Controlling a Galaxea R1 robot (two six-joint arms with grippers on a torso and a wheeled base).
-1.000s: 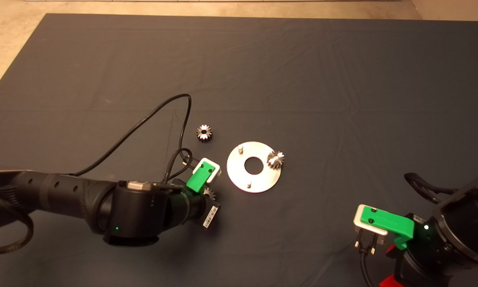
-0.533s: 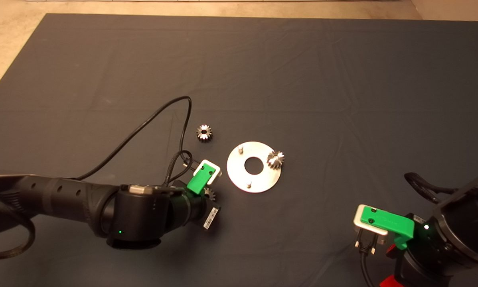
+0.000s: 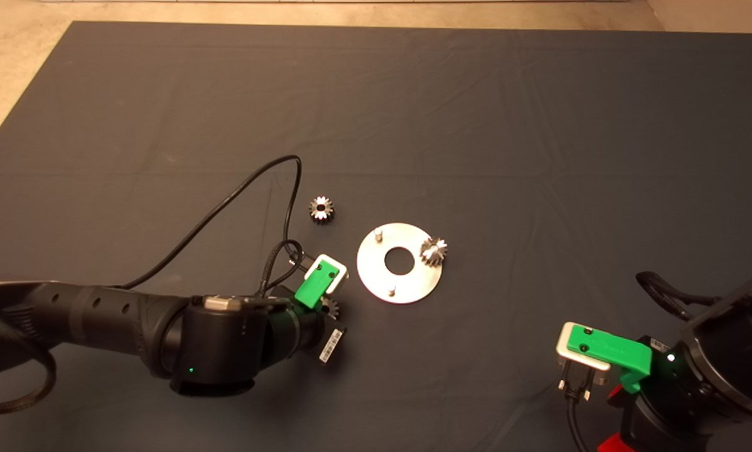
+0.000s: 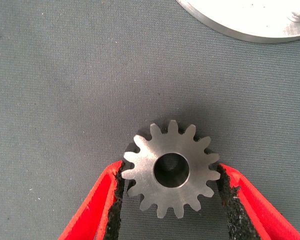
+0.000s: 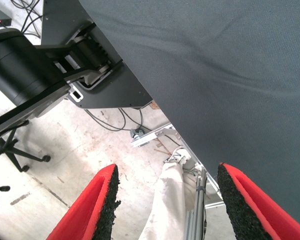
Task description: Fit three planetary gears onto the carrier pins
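Lying flat on the dark mat point(image 3: 476, 113) of the bench, a small gear point(image 4: 171, 169) is gripped by the left tool point(image 4: 170, 197). Its two red fingers point(image 4: 102, 200) are pressed with their black pads against the teeth on both sides. In the head view this gear point(image 3: 331, 306) is seen just past the round silver disc point(image 3: 400, 289), at about 8 o'clock from it, close to the rim but not touching. Most of it is hidden there by the green part of the tool.

Three gears can be counted. A second gear point(image 3: 321, 208) is seen alone on the mat at about 10 o'clock from the disc, a little apart from it. A third gear point(image 3: 434, 251) is seated on the disc at about 2 o'clock, by the rim.

Two bare pins are seen standing on the disc, one point(image 3: 379, 234) at about 11 o'clock and one point(image 3: 391, 290) at about 7 o'clock. The peg under the third gear cannot be seen.

A black cable point(image 3: 225, 201) is looped over the mat near the second gear.

The right tool point(image 5: 165, 200) is parked at the lower right edge of the bench, partly open with nothing between its fingers. The floor, a person's leg point(image 5: 167, 200) and a black chair base point(image 5: 12, 150) are seen past the mat's edge.
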